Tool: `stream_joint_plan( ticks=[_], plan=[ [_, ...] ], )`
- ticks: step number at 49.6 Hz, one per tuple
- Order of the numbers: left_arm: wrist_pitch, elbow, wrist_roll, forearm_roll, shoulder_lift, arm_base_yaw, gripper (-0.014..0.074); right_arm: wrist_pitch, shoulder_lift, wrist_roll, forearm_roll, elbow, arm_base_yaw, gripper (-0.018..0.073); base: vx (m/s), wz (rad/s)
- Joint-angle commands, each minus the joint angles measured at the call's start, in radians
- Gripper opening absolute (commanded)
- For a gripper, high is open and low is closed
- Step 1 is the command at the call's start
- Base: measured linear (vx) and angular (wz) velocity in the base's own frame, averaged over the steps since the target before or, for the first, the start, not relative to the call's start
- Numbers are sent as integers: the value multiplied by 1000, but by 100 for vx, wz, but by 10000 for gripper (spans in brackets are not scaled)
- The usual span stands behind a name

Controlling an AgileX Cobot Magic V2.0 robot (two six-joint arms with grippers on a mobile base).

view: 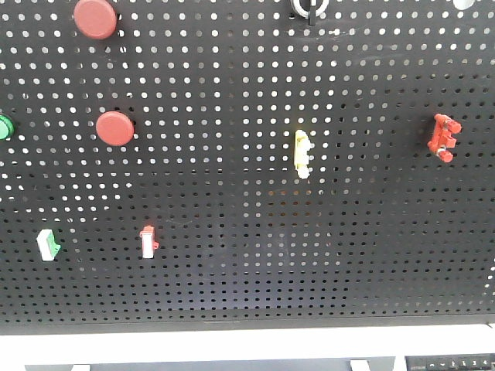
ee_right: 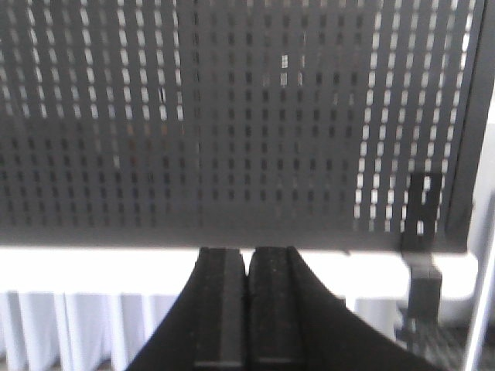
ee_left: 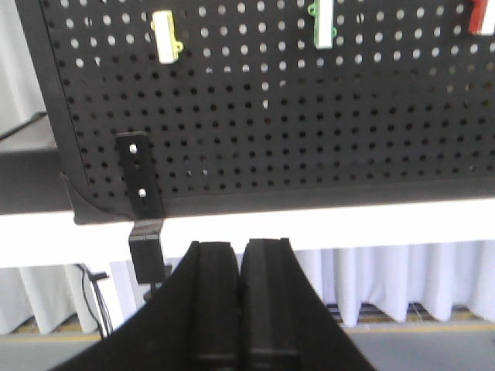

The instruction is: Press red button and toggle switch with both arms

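Observation:
Two round red buttons sit on the black pegboard (view: 247, 255) in the front view, one at the top left (view: 96, 18) and one lower (view: 114, 127). The toggle switch (view: 308, 8) is cut off by the top edge, with a silver ring and a short black lever. No gripper shows in the front view. My left gripper (ee_left: 240, 249) is shut and empty, below the board's lower left edge. My right gripper (ee_right: 248, 252) is shut and empty, below the board's lower right edge.
On the board are a pale yellow oblong piece (view: 302, 152), a red bracket piece (view: 444, 137), a green button (view: 4, 127), a green-white rocker (view: 49, 244) and a red-white rocker (view: 148, 242). A white shelf (view: 247, 344) runs under the board. Black mounting brackets (ee_left: 140, 182) (ee_right: 421, 205) hold its corners.

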Motion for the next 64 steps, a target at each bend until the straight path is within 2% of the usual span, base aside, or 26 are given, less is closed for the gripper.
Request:
stream_joint_plan(
  ticks=[1,5,9,15,22,30,37,42,50,57,64],
  plan=[
    [-135,32,-7,-11,-16,0,1,-167,-12,-1,0,10,-7,-3,0,0],
    [-198,25,-14,-11,-16,0,1,-207,-12,13,1,-1,-7,-3,0,0],
    [-238,-11,-59,-11,-16,0,1,-181,-12,43,1,-46,-6,-3,0,0],
    [-195,-147,-91,-9,-10,0,1,-84,-3,36,-2,-195,-6,-3,0,0],
    [-99,-377,-65,2,60,0,1,51,99,29,1,-411,-6,-3,0,0],
    [-96,-642,33,0,238,0,1,145,289,28,1,-688,-6,-3,0,0],
    [-96,-852,47,-3,409,0,1,111,465,28,1,-871,-6,-3,0,0],
    [-97,-927,47,-3,501,0,1,42,565,28,1,-947,-6,-3,0,0],
    [-114,-942,45,-11,629,-3,1,-101,670,28,1,-965,-6,-3,0,0],
    [-141,-942,47,-11,715,-27,1,-132,730,29,1,-965,-6,-3,0,0],
    [-224,-957,47,-8,785,-114,1,-131,764,29,1,-965,-6,-3,0,0]
  ],
)
